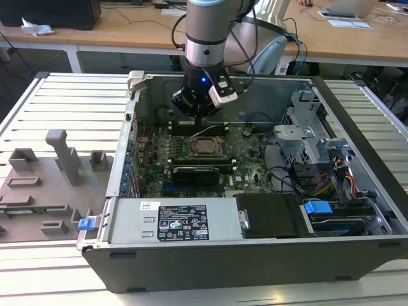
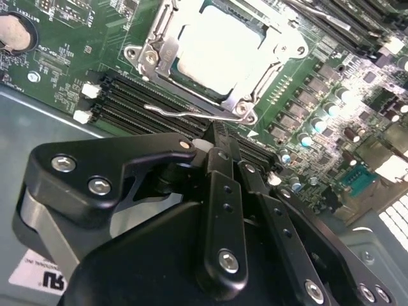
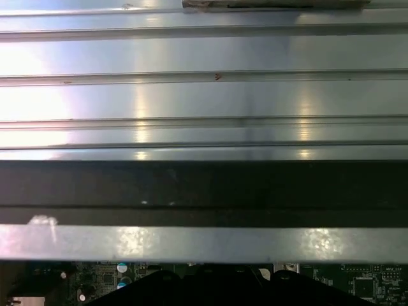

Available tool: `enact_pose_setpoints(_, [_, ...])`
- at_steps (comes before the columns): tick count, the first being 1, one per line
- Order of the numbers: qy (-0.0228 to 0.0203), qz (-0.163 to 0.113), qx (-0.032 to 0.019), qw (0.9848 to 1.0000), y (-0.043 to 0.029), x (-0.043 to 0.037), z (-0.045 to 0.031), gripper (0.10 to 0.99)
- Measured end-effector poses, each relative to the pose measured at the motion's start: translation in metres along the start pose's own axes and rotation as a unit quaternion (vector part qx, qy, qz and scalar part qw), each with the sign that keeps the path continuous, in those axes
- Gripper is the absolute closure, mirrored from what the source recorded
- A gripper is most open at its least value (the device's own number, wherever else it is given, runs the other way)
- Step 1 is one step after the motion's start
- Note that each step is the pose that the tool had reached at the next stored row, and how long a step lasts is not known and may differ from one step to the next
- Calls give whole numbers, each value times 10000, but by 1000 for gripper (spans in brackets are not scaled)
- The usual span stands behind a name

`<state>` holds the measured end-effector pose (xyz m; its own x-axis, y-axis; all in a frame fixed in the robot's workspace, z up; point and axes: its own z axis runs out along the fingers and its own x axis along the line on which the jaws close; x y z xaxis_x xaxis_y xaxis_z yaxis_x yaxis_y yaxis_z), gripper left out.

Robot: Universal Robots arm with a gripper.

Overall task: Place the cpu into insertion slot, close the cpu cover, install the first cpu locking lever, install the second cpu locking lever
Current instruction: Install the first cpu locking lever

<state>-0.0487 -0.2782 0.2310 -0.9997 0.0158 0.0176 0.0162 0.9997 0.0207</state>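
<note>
The cpu (image 2: 220, 51) lies flat in the insertion slot, which it hides, on the green motherboard (image 2: 76, 51). The silver cpu cover (image 2: 264, 70) is folded down around the chip's edges. A thin wire locking lever (image 2: 191, 112) runs along the socket's side nearest my gripper and looks lifted off the board (image 1: 205, 132). My gripper (image 2: 217, 134) hovers just beside that lever, above the black memory slots (image 2: 134, 105). Its black fingers are pressed together with nothing between them. In the exterior view the gripper (image 1: 199, 119) hangs just behind the cpu (image 1: 205, 147).
The open computer case (image 1: 210, 255) lies on a slatted metal table (image 1: 57, 102). A black card (image 1: 197, 173) sits in front of the socket; drive cages and cables (image 1: 312, 146) fill the exterior view's right. Grey fixtures (image 1: 60, 153) stand at its left. The first wrist view shows table slats (image 3: 204, 95).
</note>
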Motion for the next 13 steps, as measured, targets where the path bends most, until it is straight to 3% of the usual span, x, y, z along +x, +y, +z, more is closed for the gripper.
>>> enact_pose_setpoints(13, [0, 1, 2, 10000, -1, -18, 70, 980])
